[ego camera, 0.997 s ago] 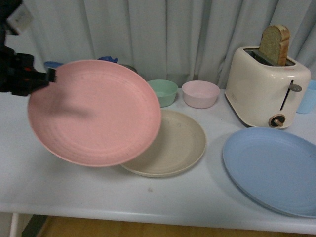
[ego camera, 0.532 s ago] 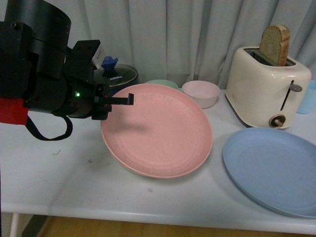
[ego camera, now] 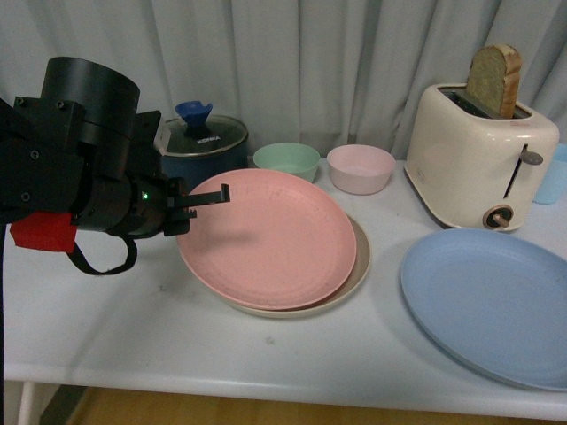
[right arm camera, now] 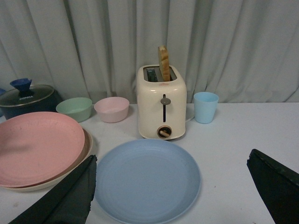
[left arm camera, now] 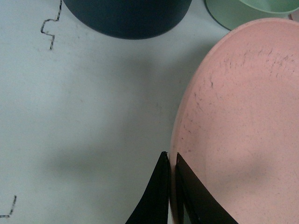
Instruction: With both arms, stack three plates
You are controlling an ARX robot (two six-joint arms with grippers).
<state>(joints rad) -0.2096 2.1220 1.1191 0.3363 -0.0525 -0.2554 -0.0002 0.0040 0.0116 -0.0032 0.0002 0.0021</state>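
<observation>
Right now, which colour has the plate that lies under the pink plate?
Beige. The beige plate shows best in the front view, under the pink plate.

Kitchen: toaster (ego camera: 474,164) w/ bread (ego camera: 493,80), pot (ego camera: 208,150), bowls (ego camera: 285,164)

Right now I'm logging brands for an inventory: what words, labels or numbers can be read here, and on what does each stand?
"KONKA": white print on the pot lid, blurred, so likely rather than certain.
Small red mark at the top front of the toaster: too small to read.
Nothing else shows readable text.
</observation>
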